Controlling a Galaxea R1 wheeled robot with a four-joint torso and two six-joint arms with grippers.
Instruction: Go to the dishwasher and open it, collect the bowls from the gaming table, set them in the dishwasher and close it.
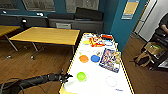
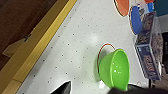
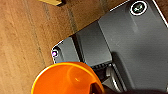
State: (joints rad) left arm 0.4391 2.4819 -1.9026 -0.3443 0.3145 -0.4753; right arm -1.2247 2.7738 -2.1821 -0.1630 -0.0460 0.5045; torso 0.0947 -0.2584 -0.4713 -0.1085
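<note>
Green bowl [image 2: 114, 68] beside left gripper [image 1: 65, 77]; right-wrist orange bowl [image 3: 67, 79].

Teal-blue walls [image 1: 117, 22] with framed pictures [image 1: 38, 4] hung high. Dark wooden floor [image 1: 47, 62] throughout. Yellow-topped table [image 1: 47, 35] on metal legs at mid-room, another [image 1: 6, 29] at far left. Dark sofa [image 1: 75, 21] against the back wall. Pale poster [image 1: 130, 9] on the blue pillar.

3 bowls [image 1: 83, 58] sit on the gaming table [image 1: 100, 82], a box [image 1: 110, 60] just right
</note>
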